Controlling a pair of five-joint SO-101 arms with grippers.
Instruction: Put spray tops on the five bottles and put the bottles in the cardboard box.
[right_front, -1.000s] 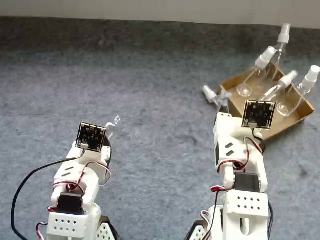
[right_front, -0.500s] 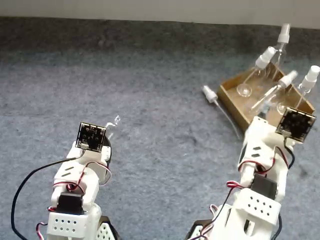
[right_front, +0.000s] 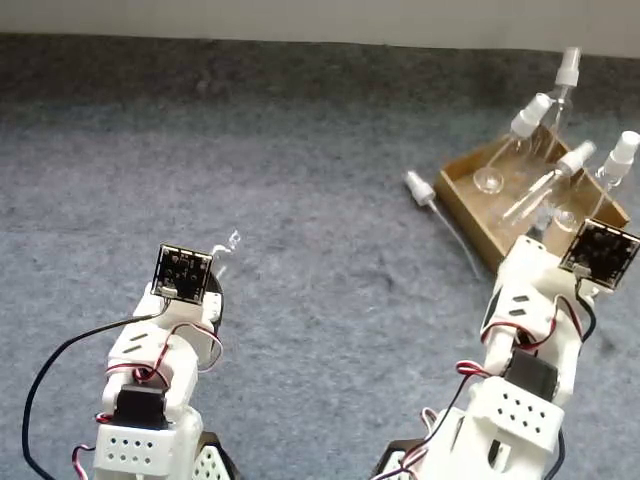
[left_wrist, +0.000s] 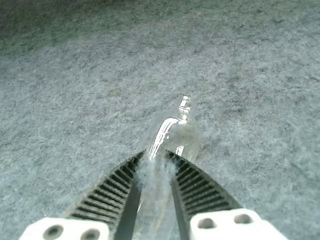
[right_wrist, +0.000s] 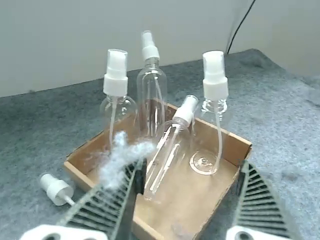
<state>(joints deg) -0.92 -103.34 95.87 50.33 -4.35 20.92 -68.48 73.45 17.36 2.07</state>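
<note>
The left pincer (left_wrist: 157, 159) grips the one uncapped bottle (left_wrist: 175, 132), neck free for a top, while the right pincer (right_wrist: 191, 170) gapes empty by the cardboard box (right_wrist: 234, 144) holding four capped bottles (right_wrist: 150, 97), the last spray top (right_wrist: 54, 189) lying on the desk (right_front: 300, 150) just beside it.

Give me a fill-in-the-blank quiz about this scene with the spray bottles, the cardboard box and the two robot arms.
1. The brown cardboard box holds ____ clear bottles fitted with white spray tops.
2. The left gripper is shut on a clear bottle that has no ____ on its neck.
3. The right gripper is ____, holding nothing.
4. Beside the box, on the grey carpet, lies ____ loose white spray top.

Missing words: four; spray top; open; one.
</note>
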